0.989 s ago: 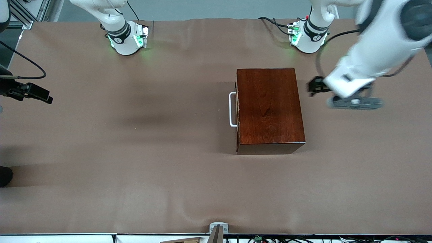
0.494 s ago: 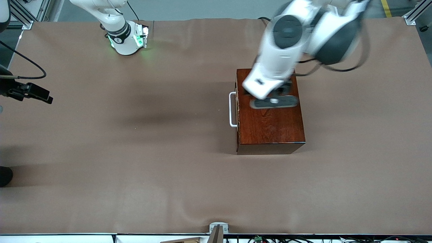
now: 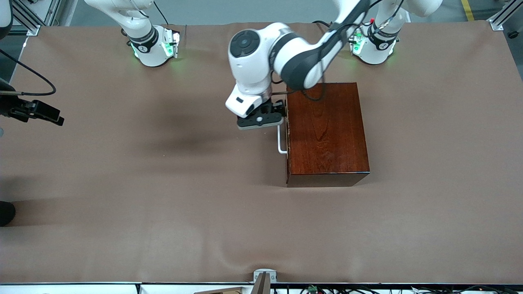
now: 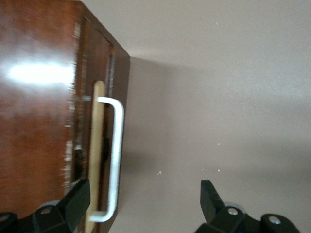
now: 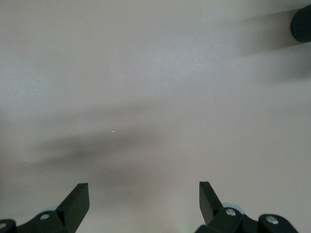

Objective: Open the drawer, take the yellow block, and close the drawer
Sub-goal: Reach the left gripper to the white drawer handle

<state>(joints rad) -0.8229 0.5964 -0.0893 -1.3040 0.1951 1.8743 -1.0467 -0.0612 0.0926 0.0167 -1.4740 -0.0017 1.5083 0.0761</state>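
Observation:
The glossy reddish-brown box (image 3: 327, 130) stands toward the left arm's end of the table. Its drawer is shut, with the white bar handle (image 3: 280, 143) on its dark front. The handle also shows in the left wrist view (image 4: 116, 145). My left gripper (image 3: 260, 120) is open and empty. It hangs over the end of the handle nearer the bases. In the left wrist view the gripper (image 4: 144, 183) has the handle's end between its fingers, close to one finger and not touched. The yellow block is hidden. My right gripper (image 5: 143, 187) is open and empty. It waits over bare table at the right arm's end (image 3: 41, 112).
The brown cloth table (image 3: 163, 204) spreads wide in front of the drawer. A dark round object (image 5: 302, 22) sits at the edge of the right wrist view. A small metal bracket (image 3: 264, 277) is at the table's near edge.
My left arm has swung from the left arm's end of the table, over the box top, to the drawer's front and handle. The right arm has not moved.

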